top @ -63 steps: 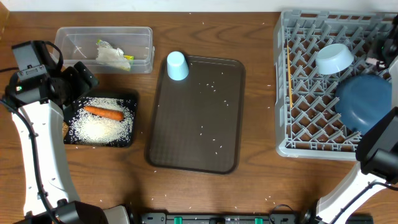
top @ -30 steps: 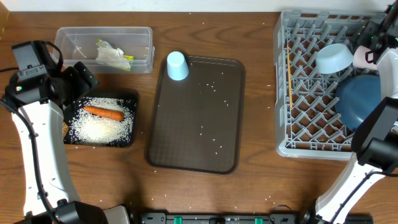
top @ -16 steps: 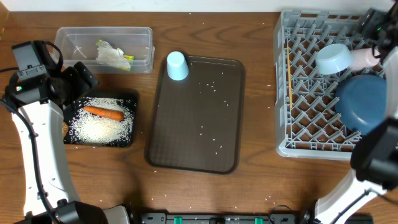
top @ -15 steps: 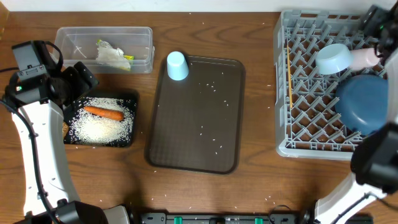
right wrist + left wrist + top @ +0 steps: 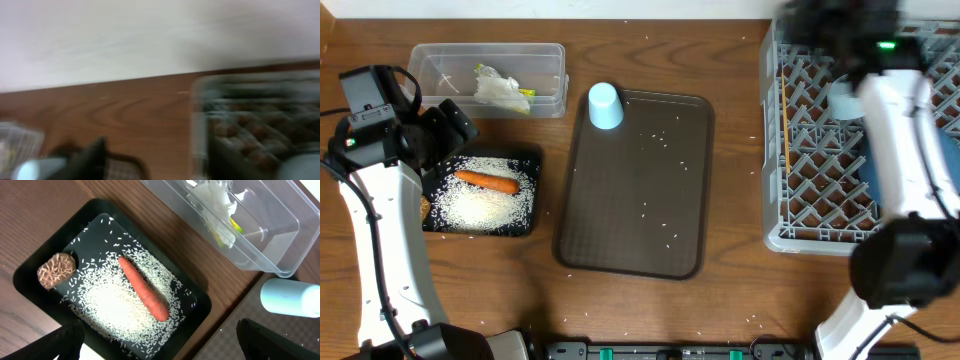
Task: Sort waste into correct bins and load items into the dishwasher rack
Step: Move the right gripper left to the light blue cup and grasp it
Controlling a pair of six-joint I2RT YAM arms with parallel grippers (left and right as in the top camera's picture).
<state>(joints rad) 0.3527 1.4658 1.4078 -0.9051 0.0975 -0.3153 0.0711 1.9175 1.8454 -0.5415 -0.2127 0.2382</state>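
Two arms in view, only one readable. Biggest thing is the grey dishwasher rack (image 5: 810,200) on my right, with my right arm (image 5: 900,130) smeared across it by motion blur. The right gripper (image 5: 825,20) is a dark blur at the rack's far edge, and the right wrist view is blurred as well, so though it is parted about halfway, I cannot tell whether it holds anything.

The dark brown serving tray (image 5: 635,220) sits mid-table with a few stray grains on it. The small light-blue cup (image 5: 605,106) is on its far left corner.

The clear tub (image 5: 440,60) is far left and holds the crumpled tissue (image 5: 215,192) and the yellow-green wrapper (image 5: 234,227).

Just in front of the tub, the black tray (image 5: 525,158) holds the white rice (image 5: 112,307). The orange carrot (image 5: 486,181) lies across the rice and the brown lump (image 5: 56,270) is in one corner.

In the rack, the white bowl (image 5: 840,100) shows only as a pale edge beside my arm, and the chopsticks (image 5: 786,135) lie along the rack's left wall.

My left gripper (image 5: 160,330) hangs over the black tray, fingers spread wide and holding nothing.
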